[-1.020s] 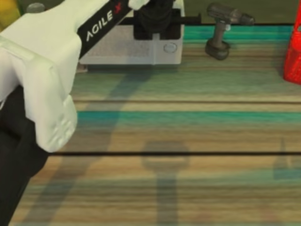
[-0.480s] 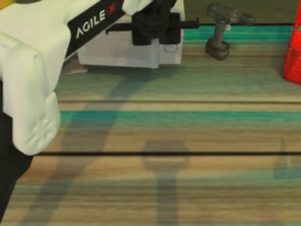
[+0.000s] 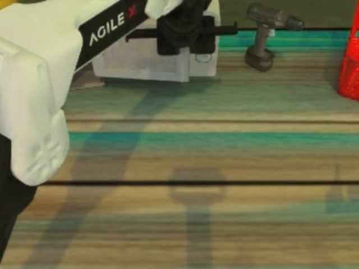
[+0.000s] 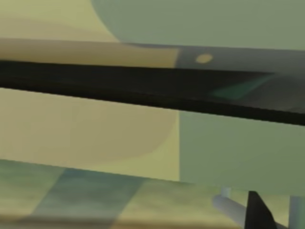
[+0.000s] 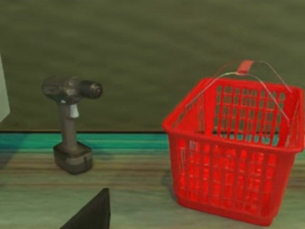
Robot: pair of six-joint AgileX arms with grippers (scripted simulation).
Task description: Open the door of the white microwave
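Left tool [image 3: 179,33] over white microwave [image 3: 154,61] front edge, door [image 3: 146,64] ajar.

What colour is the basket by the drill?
Red basket, best seen in the right wrist view.

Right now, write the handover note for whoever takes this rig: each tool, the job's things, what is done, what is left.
Left tool: reached across to the back middle of the table, up against the front of the white microwave, over the door. Whether it is open or shut cannot be told.
Right tool: only a dark tip shows in its wrist view; the arm itself is not in the top view.
Door: its right edge stands slightly out from the knob panel, so it looks cracked open at most.
Left to do: swing the door wide open.
Bystanders: grey drill right of the microwave, red basket at the far right.
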